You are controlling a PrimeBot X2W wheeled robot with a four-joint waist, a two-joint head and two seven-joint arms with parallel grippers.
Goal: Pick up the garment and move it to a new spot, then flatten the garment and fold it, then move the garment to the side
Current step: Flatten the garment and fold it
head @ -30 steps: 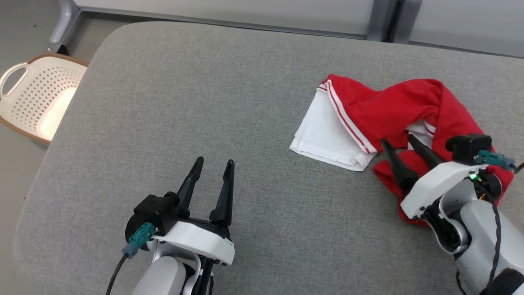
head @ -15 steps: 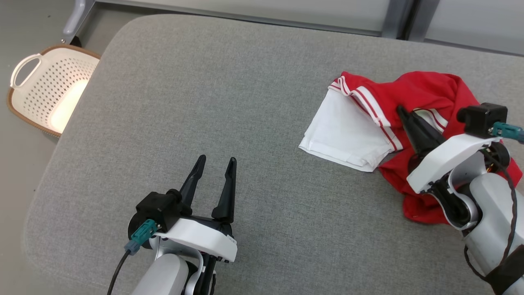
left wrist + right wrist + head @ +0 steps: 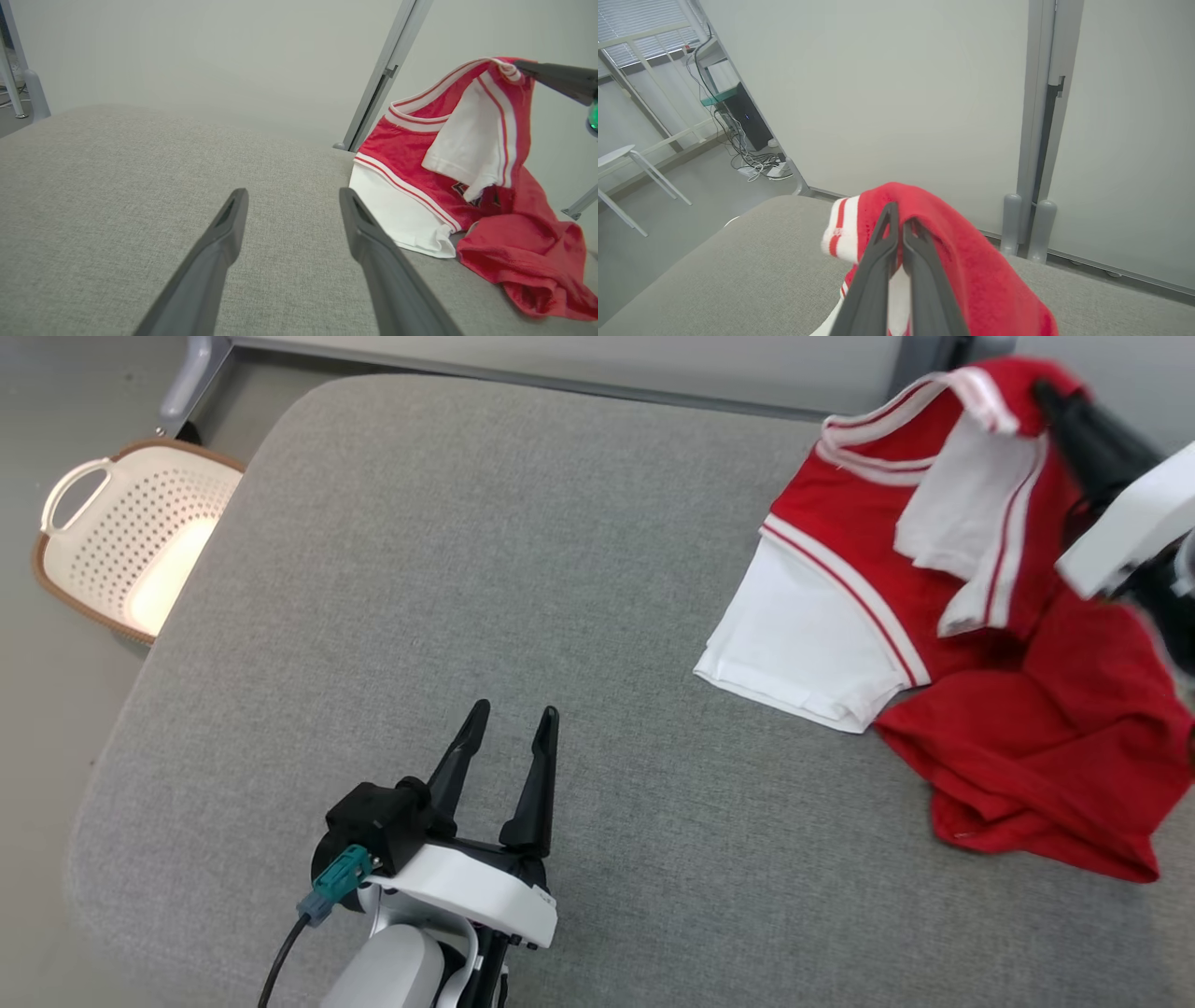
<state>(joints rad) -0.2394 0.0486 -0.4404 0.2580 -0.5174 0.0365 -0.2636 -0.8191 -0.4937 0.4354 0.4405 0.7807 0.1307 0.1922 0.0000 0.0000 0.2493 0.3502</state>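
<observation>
The garment (image 3: 980, 644) is a red shirt with white sleeves and white stripes, at the right of the grey padded table (image 3: 467, 569). My right gripper (image 3: 1044, 390) is shut on its striped collar and holds that part high, while the lower red part and one white sleeve (image 3: 794, 649) still lie on the table. In the right wrist view the red cloth (image 3: 952, 242) drapes over my closed fingers (image 3: 901, 219). The left wrist view has the lifted garment (image 3: 467, 158) at its right. My left gripper (image 3: 513, 723) is open near the front edge, well left of the garment, holding nothing.
A white perforated laundry basket (image 3: 121, 551) stands on the floor past the table's left edge. Pale wall panels and grey posts (image 3: 1036, 116) rise behind the table. A white stool (image 3: 621, 158) and cables (image 3: 752, 163) sit on the floor farther off.
My right gripper shut on the garment's collar and lifted it up and away from me, pulling part of the cloth off the table. The head camera shifted. The left arm stayed put.
</observation>
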